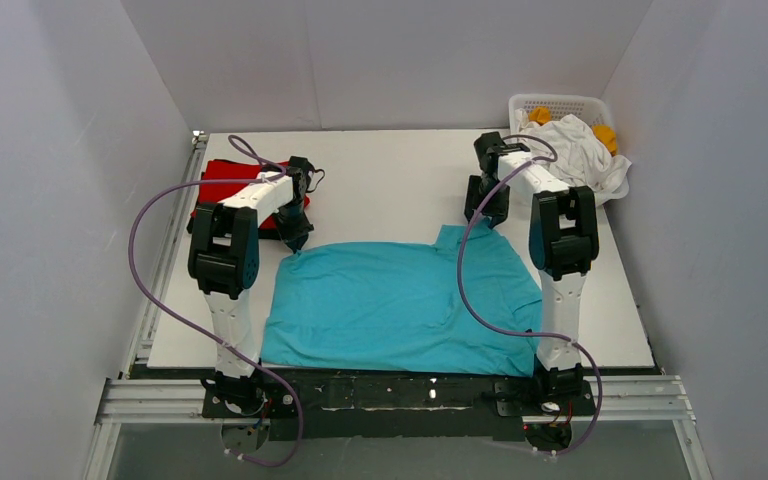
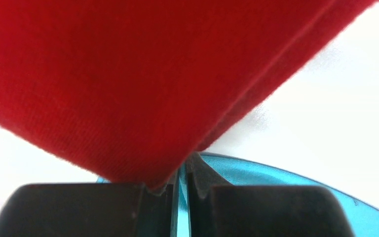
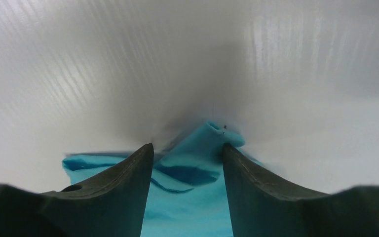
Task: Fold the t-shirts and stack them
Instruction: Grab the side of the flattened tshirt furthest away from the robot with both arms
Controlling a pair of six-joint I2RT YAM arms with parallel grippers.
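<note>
With left gripper [image 2: 181, 177] pressed shut, pinching turquoise shirt [image 1: 400, 300] by far-left corner, just beside red shirt [image 1: 225, 185]. Straddling far-right sleeve with right gripper [image 3: 187, 148], fingers spread, gripping nothing yet. Likely starting first fold: close right, then draw both corners toward near hem. Lying flat, lightly rumpled, on near half of table [image 1: 390, 180].

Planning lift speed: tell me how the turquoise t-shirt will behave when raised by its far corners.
Probably floppy: the turquoise t-shirt lies flat with soft wrinkles, so it should sag between grip points. Likely light, being thin cloth. Its corner bunches between the open jaws of the right end effector, so a shallow pinch may slip.
</note>
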